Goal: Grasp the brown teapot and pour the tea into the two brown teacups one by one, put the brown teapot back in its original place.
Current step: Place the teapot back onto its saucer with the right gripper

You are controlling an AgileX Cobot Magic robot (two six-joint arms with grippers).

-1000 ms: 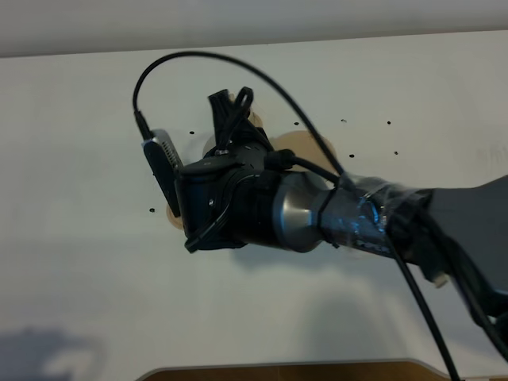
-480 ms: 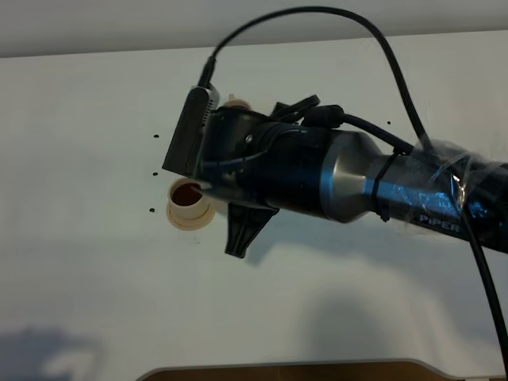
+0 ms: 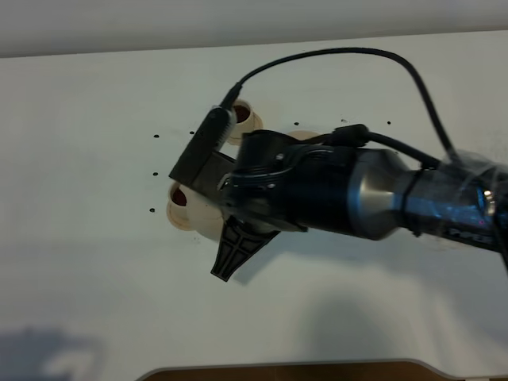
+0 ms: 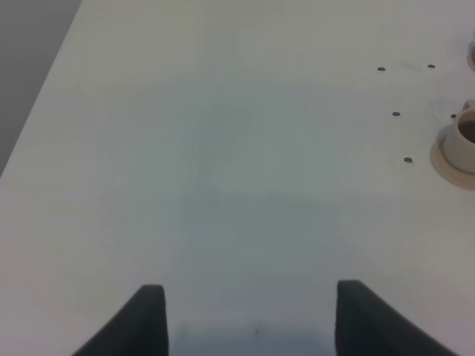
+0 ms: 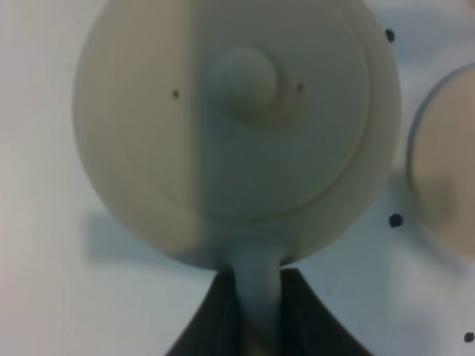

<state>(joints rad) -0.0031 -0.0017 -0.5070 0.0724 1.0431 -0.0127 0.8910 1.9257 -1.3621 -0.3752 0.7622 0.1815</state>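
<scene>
The brown teapot [image 5: 237,126] fills the right wrist view from above, with its knobbed lid up. My right gripper [image 5: 256,300] is shut on its loop handle. In the high view my right arm [image 3: 333,190] reaches across the middle and hides the teapot. Two brown teacups show beside the arm, both holding dark tea: the far one [image 3: 240,120] and the near one [image 3: 179,202] on its saucer, half covered. A sliver of the wider saucer [image 3: 305,136], the original place, peeks out behind the arm and also lies beside the teapot [image 5: 443,178]. My left gripper [image 4: 249,326] is open over bare table.
The white table [image 3: 79,238] carries small black dot marks [image 3: 152,210] around the cups. A brown curved edge [image 3: 294,370] runs along the table's front. In the left wrist view a cup [image 4: 465,141] sits at the picture's edge.
My right wrist has rolled back from a tilted pose and shifted right. Both cups, hidden a second ago, have come into view with tea in them. The left gripper's earlier state is not shown.
</scene>
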